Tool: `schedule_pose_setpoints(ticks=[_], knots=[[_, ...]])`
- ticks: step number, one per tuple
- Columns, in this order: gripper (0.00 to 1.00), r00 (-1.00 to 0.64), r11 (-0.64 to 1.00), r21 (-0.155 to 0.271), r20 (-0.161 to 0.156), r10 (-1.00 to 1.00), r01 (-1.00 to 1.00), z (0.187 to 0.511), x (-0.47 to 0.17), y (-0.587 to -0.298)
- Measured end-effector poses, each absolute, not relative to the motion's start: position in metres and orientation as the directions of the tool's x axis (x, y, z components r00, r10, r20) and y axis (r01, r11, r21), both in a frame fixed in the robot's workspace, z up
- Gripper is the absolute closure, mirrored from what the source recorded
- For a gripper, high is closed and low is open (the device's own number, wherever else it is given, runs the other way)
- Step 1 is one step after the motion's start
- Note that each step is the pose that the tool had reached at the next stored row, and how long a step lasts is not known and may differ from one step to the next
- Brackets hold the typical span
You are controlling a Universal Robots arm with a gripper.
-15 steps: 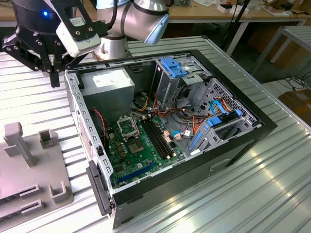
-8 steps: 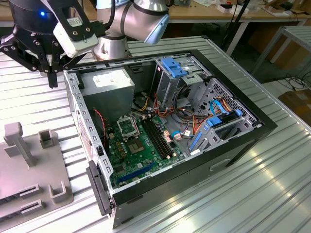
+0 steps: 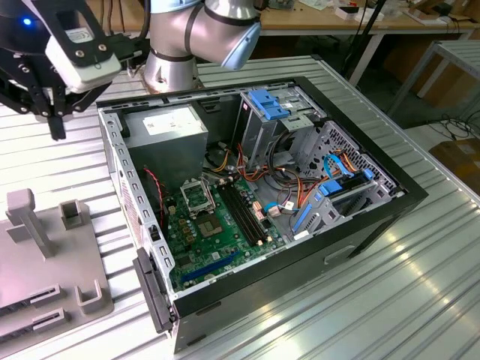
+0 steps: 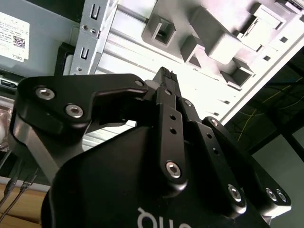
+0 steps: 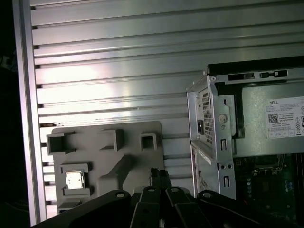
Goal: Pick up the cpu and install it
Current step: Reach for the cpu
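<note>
Closest to the lens in both wrist views is the black gripper (image 4: 164, 75). Its two fingers meet at the tips, and you can see nothing held between them. In the exterior view you find the gripper (image 3: 57, 126) in the upper left of the frame. It points down over the ribbed metal table (image 3: 420, 300), just outside the wall of the open computer case (image 3: 382, 217).

You can see the cpu (image 5: 74, 179) in the first wrist view. It lies flat, shiny side up, in a square pocket of the grey holder tray (image 5: 109, 156). This tray rests on the table beside the case, and the gripper tips hang above another part of it, apart from the cpu.

The exterior view shows the tray (image 3: 37, 277) at the lower left of the frame. Inside the case, the square metal socket (image 3: 196, 196) sits on the green board, in the middle of the frame. The grey power supply box (image 3: 165, 131) is behind it, and the long black memory slots (image 3: 244, 214) are on the exterior view's right of it.
</note>
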State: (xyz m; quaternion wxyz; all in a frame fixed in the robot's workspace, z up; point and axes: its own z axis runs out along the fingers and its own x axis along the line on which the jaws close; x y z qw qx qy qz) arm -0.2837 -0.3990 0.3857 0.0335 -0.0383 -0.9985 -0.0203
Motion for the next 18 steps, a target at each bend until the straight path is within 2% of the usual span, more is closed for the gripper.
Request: schedule_pose_setpoints(ticks=[7,16,18], knots=[[0.89,-0.996,0.996,0.039,0.053,0.075,0.077,0.386,-0.306,-0.399],[0.89,-0.996,0.996,0.039,0.052,0.075,0.077,0.386,-0.310,-0.399],[0.89,-0.996,0.996,0.036,0.041,0.075,0.077,0.386,-0.314,-0.399]])
